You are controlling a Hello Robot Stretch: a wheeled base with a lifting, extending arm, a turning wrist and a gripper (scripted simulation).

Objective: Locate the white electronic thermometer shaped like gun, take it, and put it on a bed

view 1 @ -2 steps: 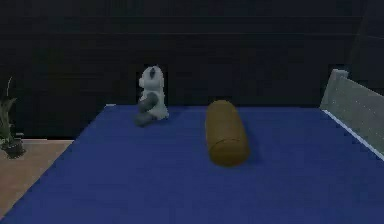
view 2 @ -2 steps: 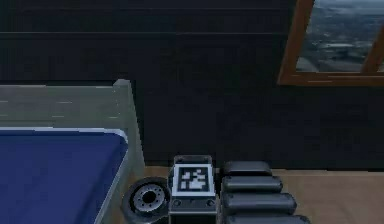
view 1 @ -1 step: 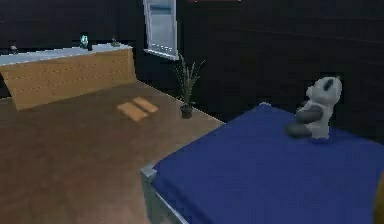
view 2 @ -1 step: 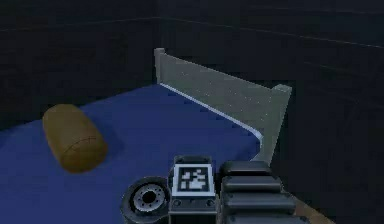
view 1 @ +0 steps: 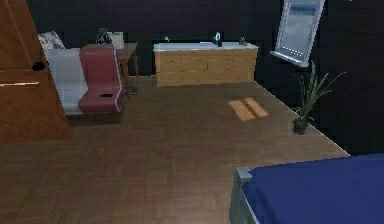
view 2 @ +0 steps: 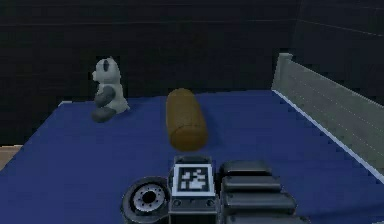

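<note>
A bed with a blue cover (view 2: 90,150) spreads across the arm side view, and its corner (view 1: 320,190) also sits at the forward view's bottom right. On the cover lie a panda toy (view 2: 107,88) and a brown cylindrical bolster (view 2: 185,118). At the arm side view's bottom edge I see a white square with black marks (view 2: 193,180), with the gripper's dark body (view 2: 148,198) right of it. Its far end is not clear against the cover, so I cannot tell whether it holds anything.
A grey slatted bed end (view 2: 330,95) rises at the arm side view's right. Ahead stand a wooden dresser (view 1: 205,66) with small items on top, a red armchair (view 1: 102,82), a white sofa (view 1: 66,80), a wooden door (view 1: 22,80) and a potted plant (view 1: 308,100). Bare wood floor (view 1: 170,150) lies between.
</note>
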